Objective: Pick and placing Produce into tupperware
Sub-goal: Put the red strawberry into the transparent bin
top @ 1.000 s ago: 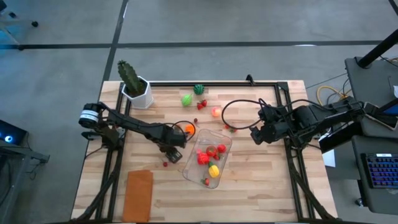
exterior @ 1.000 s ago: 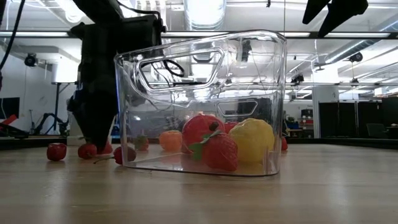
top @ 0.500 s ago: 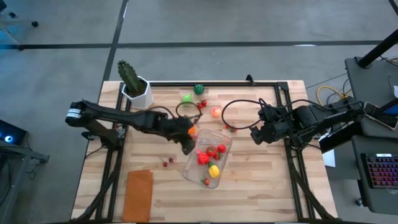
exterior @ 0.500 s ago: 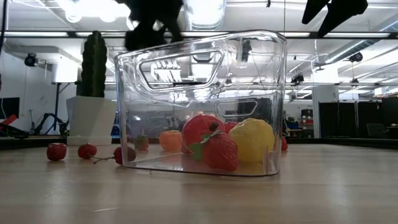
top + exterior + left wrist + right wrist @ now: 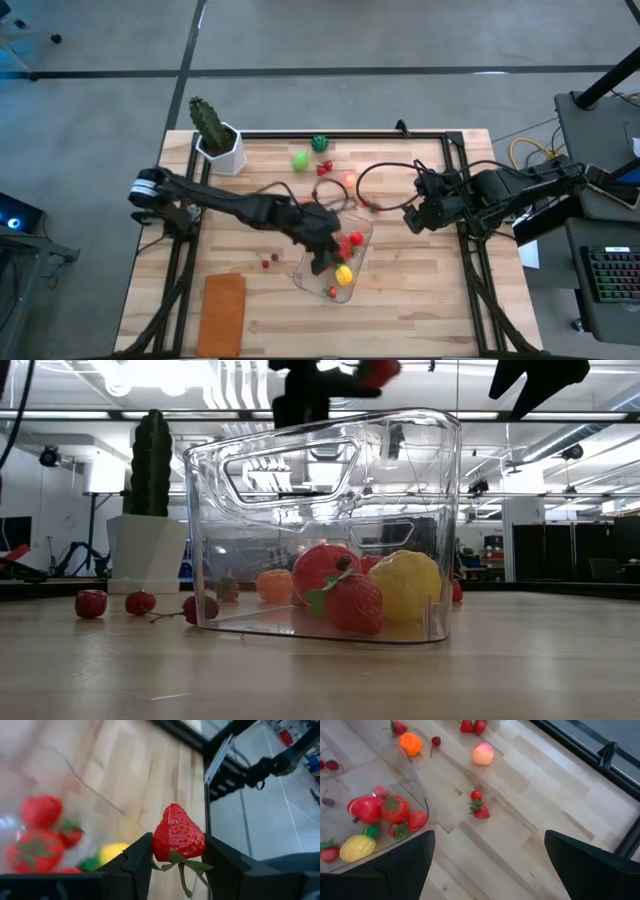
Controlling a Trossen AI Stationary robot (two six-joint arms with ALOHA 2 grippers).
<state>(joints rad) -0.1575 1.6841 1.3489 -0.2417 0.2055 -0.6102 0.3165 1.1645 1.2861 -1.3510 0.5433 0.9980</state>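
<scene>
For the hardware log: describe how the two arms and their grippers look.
Both arms are dark, jointed and slender. The left arm has a pale band at its base end; a thin black cable loops beside the right arm. The left gripper and right gripper have broad, flat black fingers.

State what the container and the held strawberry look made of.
Tupperware: clear glossy plastic, likely; the room shows through its walls, and its rim catches highlights.
Strawberry in the left pincer: probably moulded plastic or rubber; uniform red, regular dimples, stiff green stalk.

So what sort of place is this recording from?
Probably a robotics lab: a wooden bench framed by black rails, ceiling strip lights, and a keyboard beside it.
</scene>
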